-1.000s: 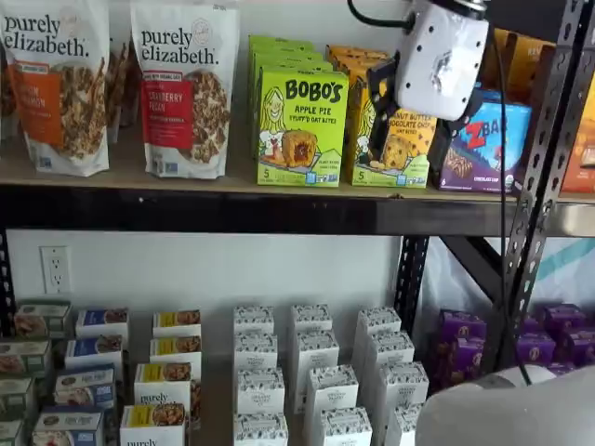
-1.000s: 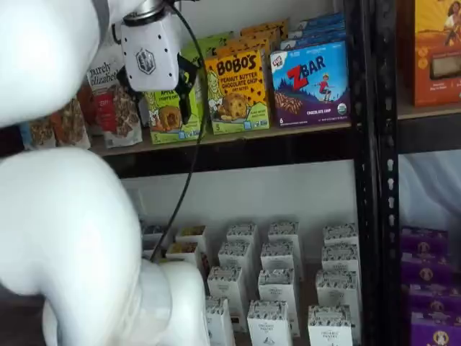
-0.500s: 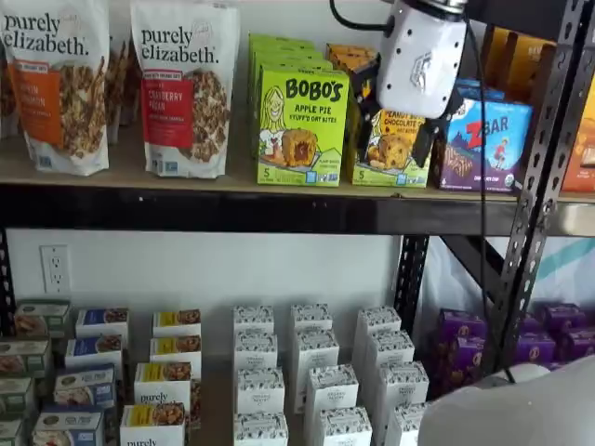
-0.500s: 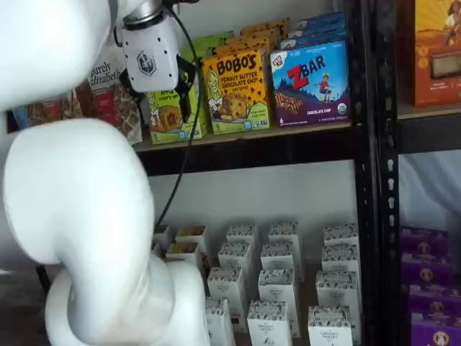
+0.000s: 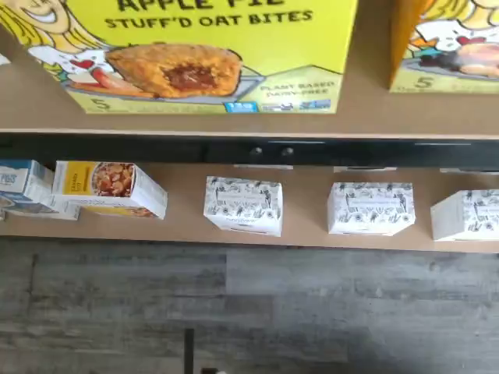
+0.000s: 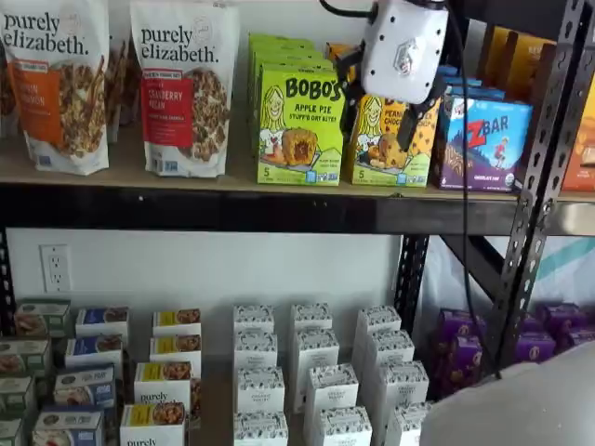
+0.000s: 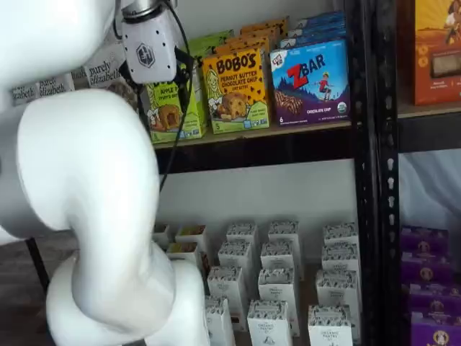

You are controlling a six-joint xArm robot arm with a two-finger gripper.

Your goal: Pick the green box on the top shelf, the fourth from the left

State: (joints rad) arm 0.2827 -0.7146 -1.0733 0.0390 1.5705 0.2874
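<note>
On the top shelf [image 6: 232, 181], the green box [image 6: 301, 125] stands upright at the front edge, heading a row of identical cartons. At its 3 o'clock stands the yellow-orange Bobo's box [image 6: 390, 139], just beside it; at its 9 o'clock stands a granola pouch [image 6: 183, 88], apart from it.

End effector status: the end effector [image 6: 381, 98] hangs in front of the shelf at about the 2 o'clock position from the green box in a shelf view, overlapping the yellow-orange Bobo's box. Its white body and parts of both black fingers show, but the gap between the fingers is not plainly visible, so its opening cannot be told. It holds nothing. In the other shelf view the end effector [image 7: 155, 76] overlaps the upper left part of the green box [image 7: 173, 108].

The wrist view shows the lower face of the green box [image 5: 210, 54] at the top of the frame, with the shelf's black front beam [image 5: 249, 148] and small white cartons [image 5: 243, 206] on the lower worktop beyond.

Task progress, as a judgement:
1. Approach to the shelf: largely done.
2. Lateral alignment with the green box: appears incomplete, since the two shelf views disagree on which carton the end effector fronts.
3. Advance, closure on the box and withdrawal: not yet done. The box remains seated in its row, untouched.
</note>
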